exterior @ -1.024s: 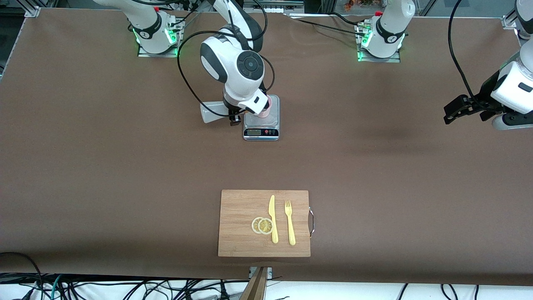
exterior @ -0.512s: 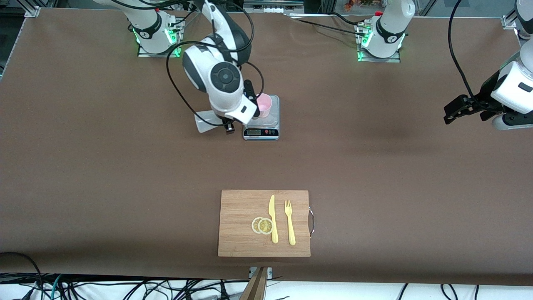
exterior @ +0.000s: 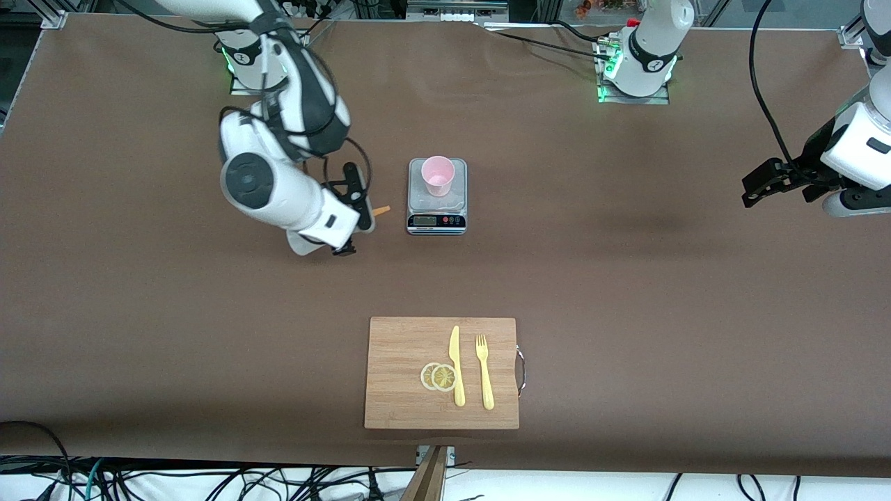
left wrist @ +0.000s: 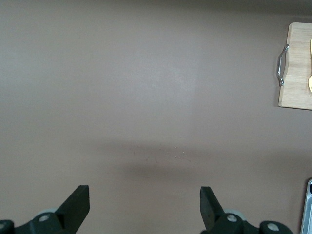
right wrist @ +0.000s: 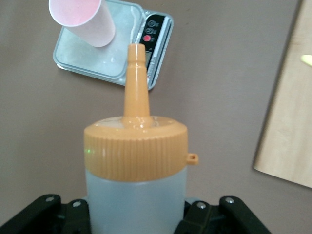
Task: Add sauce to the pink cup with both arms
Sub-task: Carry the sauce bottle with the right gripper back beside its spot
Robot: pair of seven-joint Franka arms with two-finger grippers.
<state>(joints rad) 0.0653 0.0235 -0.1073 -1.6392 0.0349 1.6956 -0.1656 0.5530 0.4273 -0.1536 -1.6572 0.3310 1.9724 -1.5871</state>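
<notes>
The pink cup [exterior: 438, 175] stands upright on a small kitchen scale [exterior: 436, 209]. My right gripper [exterior: 351, 217] is shut on the sauce bottle [exterior: 381, 209], held in the air beside the scale toward the right arm's end of the table. The bottle is tipped over, its orange nozzle pointing at the scale. In the right wrist view the bottle [right wrist: 135, 161] fills the jaws of the right gripper [right wrist: 135, 214], and the cup [right wrist: 83, 17] shows past the nozzle tip. My left gripper [exterior: 762, 182] waits open over the left arm's end of the table, nothing between its fingers [left wrist: 78, 200].
A wooden cutting board [exterior: 441, 372] with a metal handle lies nearer the front camera than the scale. It carries two lemon slices [exterior: 438, 376], a yellow knife [exterior: 456, 365] and a yellow fork [exterior: 484, 371]. The left wrist view shows bare brown table and the board's edge [left wrist: 297, 68].
My right arm has swung away from over the cup toward its own end of the table, carrying the bottle. The cup now shows in full. The left arm has not moved.
</notes>
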